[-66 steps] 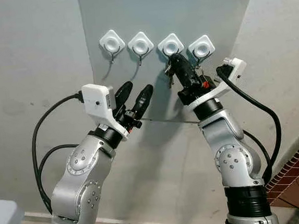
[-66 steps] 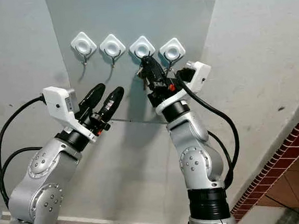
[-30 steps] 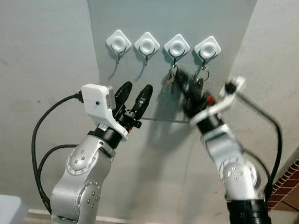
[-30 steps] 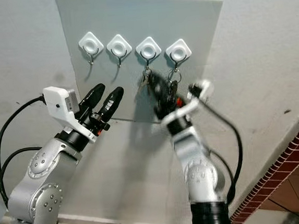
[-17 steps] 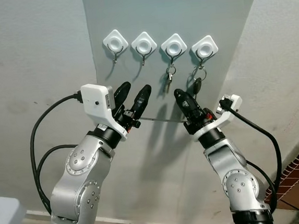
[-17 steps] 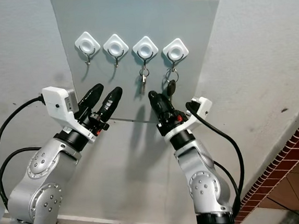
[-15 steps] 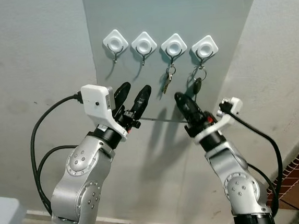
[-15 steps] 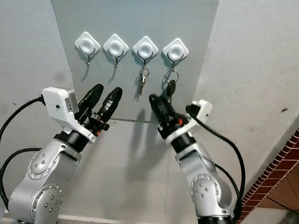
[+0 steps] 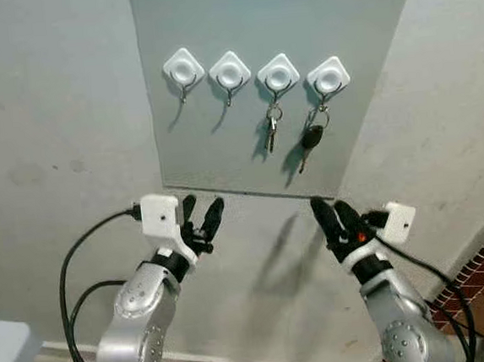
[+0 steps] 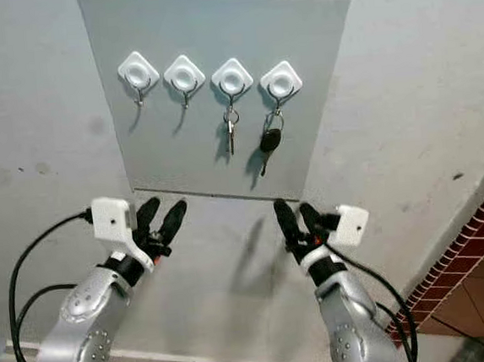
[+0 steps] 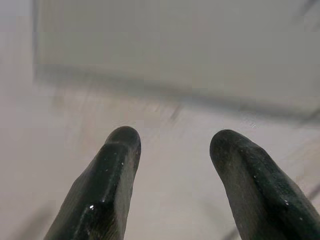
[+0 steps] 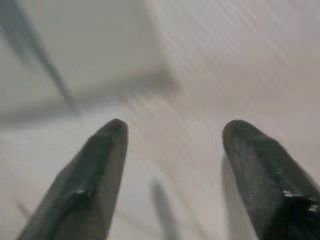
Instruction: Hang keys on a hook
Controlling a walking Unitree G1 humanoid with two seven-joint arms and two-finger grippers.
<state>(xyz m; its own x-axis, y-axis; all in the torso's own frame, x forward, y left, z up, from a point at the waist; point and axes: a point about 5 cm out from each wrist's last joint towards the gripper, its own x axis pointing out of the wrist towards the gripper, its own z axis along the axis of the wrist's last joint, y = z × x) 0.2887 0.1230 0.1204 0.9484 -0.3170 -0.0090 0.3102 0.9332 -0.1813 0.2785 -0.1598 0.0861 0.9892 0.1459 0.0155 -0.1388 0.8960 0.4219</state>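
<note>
On the wall, a grey board (image 9: 216, 81) carries four white hooks; we see a small silver key (image 9: 271, 134) on the third hook (image 9: 277, 73), a black-headed key (image 9: 308, 139) on the fourth, so hanging looks done. Below, our left gripper (image 9: 200, 218) and right gripper (image 9: 333, 215) hover spread, empty; wrist views show only blurred wall between fingers (image 11: 107, 180).

Silver keys (image 9: 272, 132) hang from third hook (image 9: 278, 74)

A grey board (image 9: 216, 81) on the wall carries four white hooks; silver keys (image 9: 272, 133) and a black key (image 9: 309, 138) hang from two.
</note>
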